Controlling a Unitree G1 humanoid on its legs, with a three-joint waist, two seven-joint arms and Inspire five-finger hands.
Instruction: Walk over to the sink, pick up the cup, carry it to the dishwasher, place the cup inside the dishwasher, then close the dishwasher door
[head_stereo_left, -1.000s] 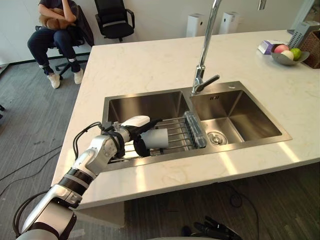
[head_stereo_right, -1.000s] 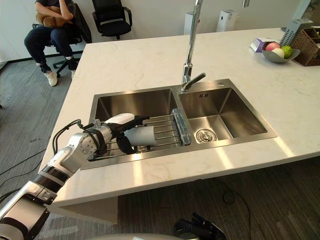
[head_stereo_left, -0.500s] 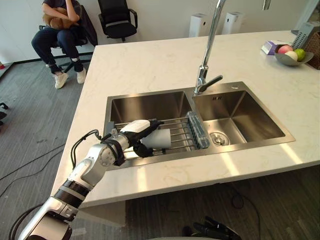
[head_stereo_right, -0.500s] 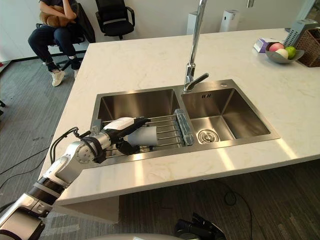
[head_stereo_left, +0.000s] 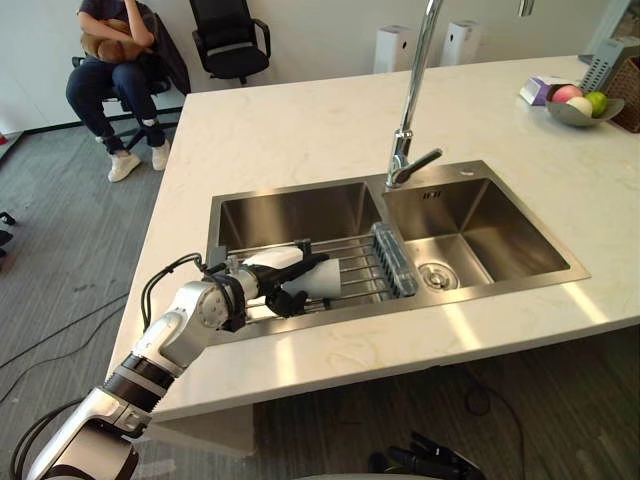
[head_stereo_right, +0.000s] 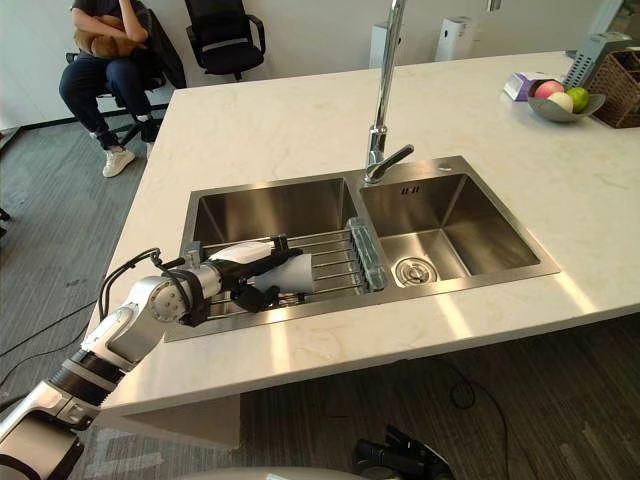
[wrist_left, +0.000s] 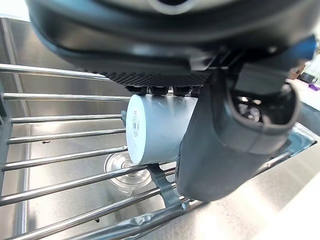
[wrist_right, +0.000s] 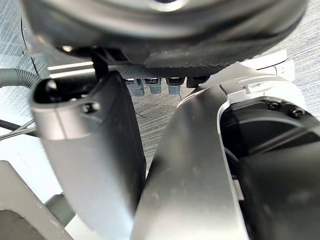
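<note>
Sink rack (head_stereo_left: 358, 262), white cup (wrist_left: 155, 126) on its side, left hand (head_stereo_left: 262, 281) open round it

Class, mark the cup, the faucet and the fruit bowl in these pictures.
cup (wrist_left: 157, 125), left wrist view, its side wall.
faucet (head_stereo_left: 412, 90), left eye view, its tall pipe.
fruit bowl (head_stereo_left: 578, 118), left eye view, its outer wall.

The sink (head_stereo_left: 480, 290) sits mid-frame in the countertop (head_stereo_left: 300, 130), the faucet (head_stereo_left: 405, 150) behind the divide between its basins. A rack (head_stereo_left: 355, 262) spans the near part of the left basin (head_stereo_left: 290, 210); the cup (head_stereo_left: 318, 281) lies sideways on it, the left hand (head_stereo_left: 272, 280) open round it from the left. A bowl (head_stereo_left: 575, 112) stands upper right, a seated person (head_stereo_left: 110, 70) upper left.
</note>
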